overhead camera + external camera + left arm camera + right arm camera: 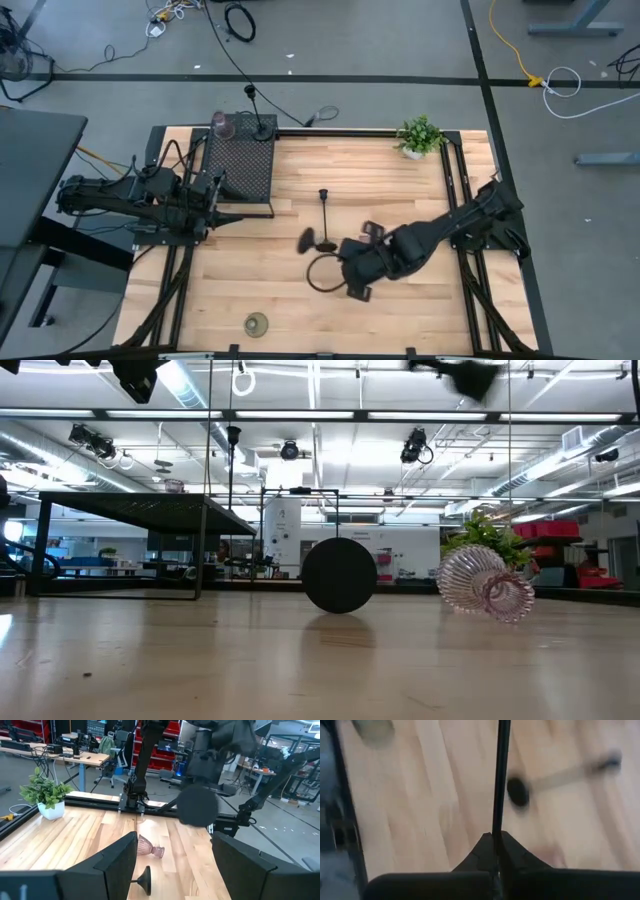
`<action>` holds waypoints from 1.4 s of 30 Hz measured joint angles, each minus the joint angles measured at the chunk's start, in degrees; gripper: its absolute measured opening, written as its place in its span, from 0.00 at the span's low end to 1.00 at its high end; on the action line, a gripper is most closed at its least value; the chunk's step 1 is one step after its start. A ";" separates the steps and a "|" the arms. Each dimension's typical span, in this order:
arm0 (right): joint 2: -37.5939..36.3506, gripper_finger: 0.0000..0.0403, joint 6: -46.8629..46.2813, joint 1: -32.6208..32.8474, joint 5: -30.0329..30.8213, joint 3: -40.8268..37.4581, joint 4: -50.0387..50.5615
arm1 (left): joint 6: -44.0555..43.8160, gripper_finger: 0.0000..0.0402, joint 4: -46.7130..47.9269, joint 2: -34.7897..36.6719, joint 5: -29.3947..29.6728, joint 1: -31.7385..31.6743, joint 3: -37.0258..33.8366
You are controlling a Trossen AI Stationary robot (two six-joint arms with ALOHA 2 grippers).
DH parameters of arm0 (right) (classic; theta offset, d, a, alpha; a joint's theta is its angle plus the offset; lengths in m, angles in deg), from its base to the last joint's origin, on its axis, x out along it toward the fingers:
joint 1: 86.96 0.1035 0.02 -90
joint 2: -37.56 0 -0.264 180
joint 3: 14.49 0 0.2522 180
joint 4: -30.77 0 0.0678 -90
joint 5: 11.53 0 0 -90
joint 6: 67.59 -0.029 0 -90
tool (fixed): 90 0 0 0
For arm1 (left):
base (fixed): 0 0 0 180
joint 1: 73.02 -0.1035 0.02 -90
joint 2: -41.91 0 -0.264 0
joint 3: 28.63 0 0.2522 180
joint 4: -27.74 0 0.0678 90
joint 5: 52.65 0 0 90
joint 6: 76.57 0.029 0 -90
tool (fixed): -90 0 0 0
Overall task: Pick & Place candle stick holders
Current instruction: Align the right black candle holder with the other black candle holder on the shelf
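Right gripper (496, 842) is clenched on a thin black stem (500, 775), whose long axis runs crosswise to the fingers, round base (306, 240) lifted over mid-table. Counted: one more stem lying on its side, one on the mesh box (240, 160), one pink goblet toppled (487, 586), one olive-gold holder (257, 323). Left gripper (172, 852) is spread wide, empty, beside the box.
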 joint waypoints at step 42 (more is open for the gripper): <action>1.09 0.00 7.12 -19.79 -13.13 -2.36 -16.19 | 47.23 0.59 4.29 -35.16 73.92 32.35 13.28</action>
